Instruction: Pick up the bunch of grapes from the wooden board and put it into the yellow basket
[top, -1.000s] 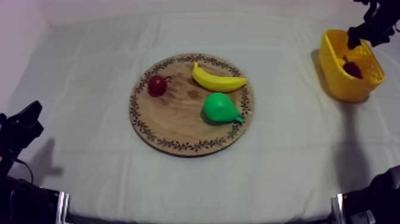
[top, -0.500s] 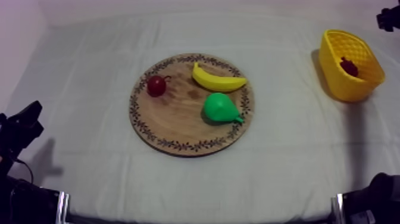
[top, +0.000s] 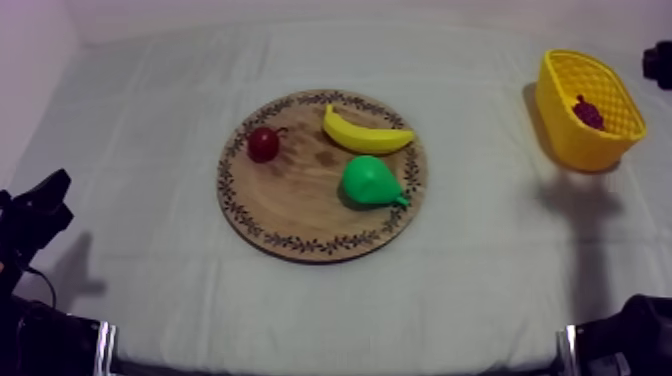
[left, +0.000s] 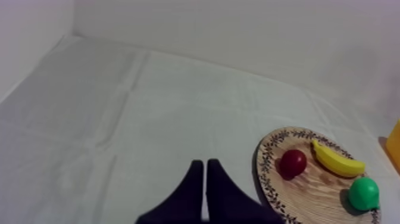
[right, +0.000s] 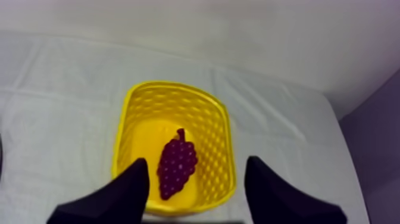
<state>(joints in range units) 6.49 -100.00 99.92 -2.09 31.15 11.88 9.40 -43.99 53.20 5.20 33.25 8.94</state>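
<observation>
Purple toy bunch of grapes (right: 177, 162): now lying in the yellow lattice-walled basket (right: 221, 128), right gripper (right: 197, 164) drawn back above it, fingers spread empty; left gripper (left: 205, 164) pinched closed, idle; task judged complete.

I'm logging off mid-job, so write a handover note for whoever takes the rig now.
Left gripper: shut on nothing, at rest at its own side.
Right gripper: open, above the yellow basket.
Bunch of grapes: lying in the basket, released.
Banana, pear, small red fruit: on the wooden board.
Done: pick and drop.
Left: probably just bringing the right arm home.
</observation>
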